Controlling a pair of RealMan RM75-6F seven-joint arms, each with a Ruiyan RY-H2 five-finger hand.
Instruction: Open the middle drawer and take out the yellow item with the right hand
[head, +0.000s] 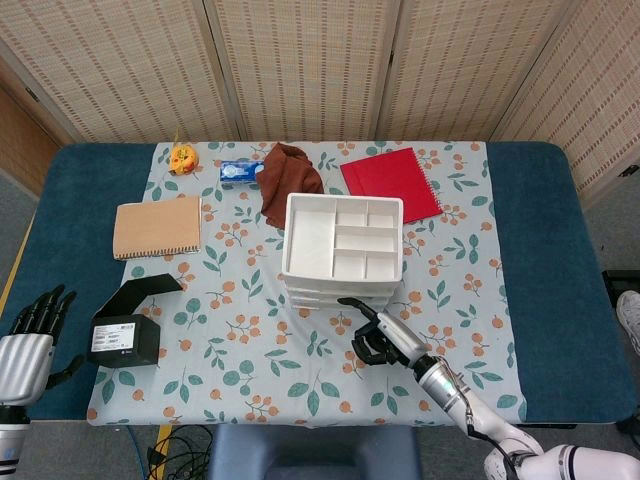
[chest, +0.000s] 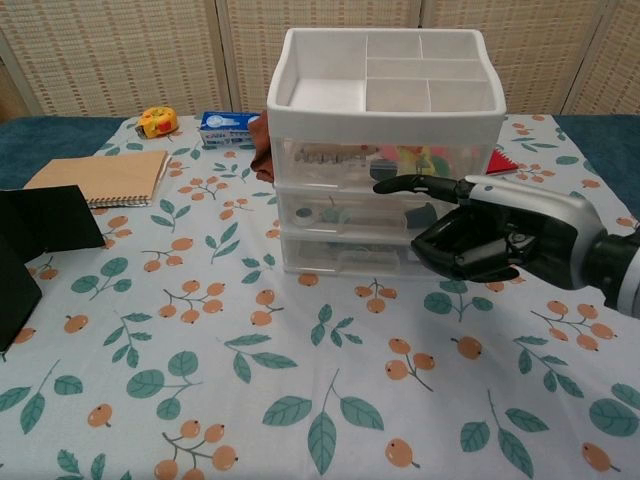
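The white drawer unit (head: 343, 250) (chest: 385, 150) stands mid-table with three clear drawers, all pushed in. My right hand (chest: 490, 235) (head: 380, 335) hovers just in front of the middle drawer (chest: 340, 212), right of its centre. One finger stretches left across the drawer front; the others are half curled and hold nothing. Whether the finger touches the drawer I cannot tell. Dark small items show through the middle drawer; yellow pieces (chest: 425, 160) show in the top drawer. My left hand (head: 25, 345) hovers open at the near left table edge.
At the back lie a yellow tape measure (head: 181, 158), a blue box (head: 240, 172), a brown cloth (head: 290, 175) and a red notebook (head: 392, 182). A tan notebook (head: 157, 226) and a black box (head: 128, 325) occupy the left side.
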